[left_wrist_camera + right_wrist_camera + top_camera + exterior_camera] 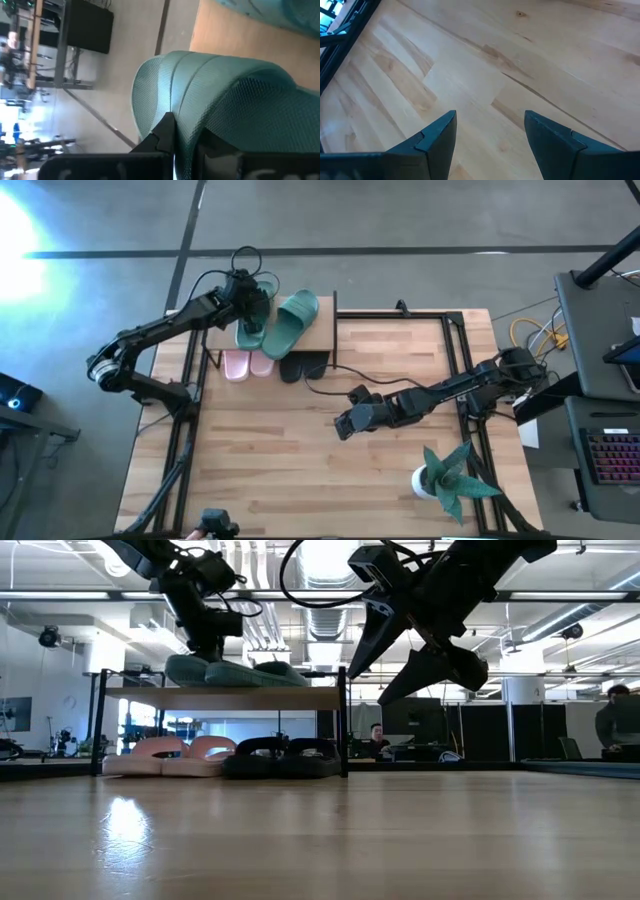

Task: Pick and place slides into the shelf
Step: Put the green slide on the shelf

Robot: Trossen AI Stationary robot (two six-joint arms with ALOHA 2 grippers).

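1. Six slides and one shelf sit on our desk point(330, 470), the biggest thing in view, with most of its wooden top bare.
2. We see the shelf point(320, 338) at the far edge of the desk, a light board on a thin black frame.
3. On that board lie the two teal slides: one point(292, 322) rests alone, angled across the board, and the other point(251, 330) is beside it under our left arm.
4. Under the board, the pink pair point(165, 755) and the black pair point(280, 756) stand side by side on the desk, in the low view.
5. Our left end effector point(250, 298) is over the shelf's left end with its fingers shut on the teal slide; its wrist camera shows the ribbed strap point(225, 100) pressed right against the fingers.
6. Our right end effector point(345, 423) hovers over the bare middle of the desk, well apart from the shelf, fingers about half open and empty, only wood grain between them.
7. We judge the slides light, soft and springy, rubber that bends rather than breaks and is not slippery; the strap or a sole edge is the place to pinch.
8. We reckon the task is nearly done, with this last slide only needing release.
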